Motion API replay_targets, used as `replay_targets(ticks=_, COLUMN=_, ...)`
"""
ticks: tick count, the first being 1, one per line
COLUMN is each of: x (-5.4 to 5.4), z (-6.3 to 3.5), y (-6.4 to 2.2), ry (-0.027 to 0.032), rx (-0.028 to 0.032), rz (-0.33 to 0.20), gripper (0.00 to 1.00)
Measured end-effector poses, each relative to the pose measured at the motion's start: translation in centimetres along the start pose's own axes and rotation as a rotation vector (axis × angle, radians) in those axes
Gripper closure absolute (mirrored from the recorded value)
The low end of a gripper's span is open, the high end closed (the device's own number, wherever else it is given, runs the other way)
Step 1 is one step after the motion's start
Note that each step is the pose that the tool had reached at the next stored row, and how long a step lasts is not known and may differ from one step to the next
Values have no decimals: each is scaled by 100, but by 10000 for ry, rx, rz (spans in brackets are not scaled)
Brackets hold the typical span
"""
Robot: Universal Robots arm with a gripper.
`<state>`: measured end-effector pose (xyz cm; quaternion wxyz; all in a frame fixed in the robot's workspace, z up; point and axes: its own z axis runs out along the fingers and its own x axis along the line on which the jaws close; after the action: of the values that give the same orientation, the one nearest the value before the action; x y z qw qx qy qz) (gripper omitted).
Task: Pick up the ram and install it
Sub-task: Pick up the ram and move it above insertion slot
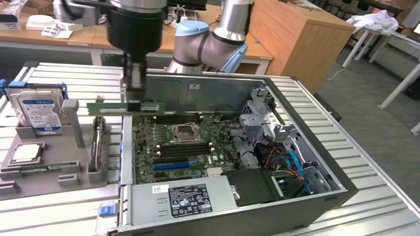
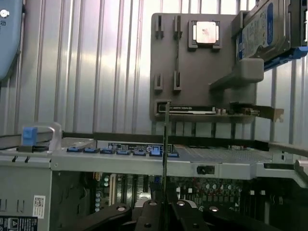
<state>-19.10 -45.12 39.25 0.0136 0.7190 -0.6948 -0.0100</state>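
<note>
1. Claw status: the claw (image 1: 135,105) is clenched on the ram (image 1: 108,108). It grips the stick approx. mid-length, w/ the green board sticking out on both sides of the fingers.

2. Ram pos.: held level in the air, long edge horizontal. It hangs over the wall of the computer case (image 1: 315,196) on the exterior view's left, between the grey holder (image 1: 62,162) and the main board (image 1: 196,147). It is not yet seated in a slot. The black memory slots (image 1: 164,119) lie just beside it, toward the CPU socket (image 1: 186,132).

3. Wrist view: the ram (image 2: 166,139) shows edge-on as a thin upright strip rising from between the black fingers (image 2: 147,216) of the claw (image 2: 164,214). The open case and board parts lie beneath it.

4. Holder contents: the hard drive (image 1: 41,112) w/ blue label stands upright in its bay and the CPU chip (image 1: 26,153) lies flat in its recess. The wrist view shows the same hard drive (image 2: 260,29), CPU chip (image 2: 206,32) and holder (image 2: 192,77).

5. Other: the power supply (image 1: 187,199) sits at the near end of the case. Case and holder rest on a slatted table (image 1: 380,206). The arm (image 1: 217,44) reaches in from behind the case.
</note>
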Motion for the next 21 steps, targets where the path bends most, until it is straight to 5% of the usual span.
replay_targets(ticks=21, x=32, z=-32, y=-951, ry=-43, rx=2, rz=-135, gripper=86)
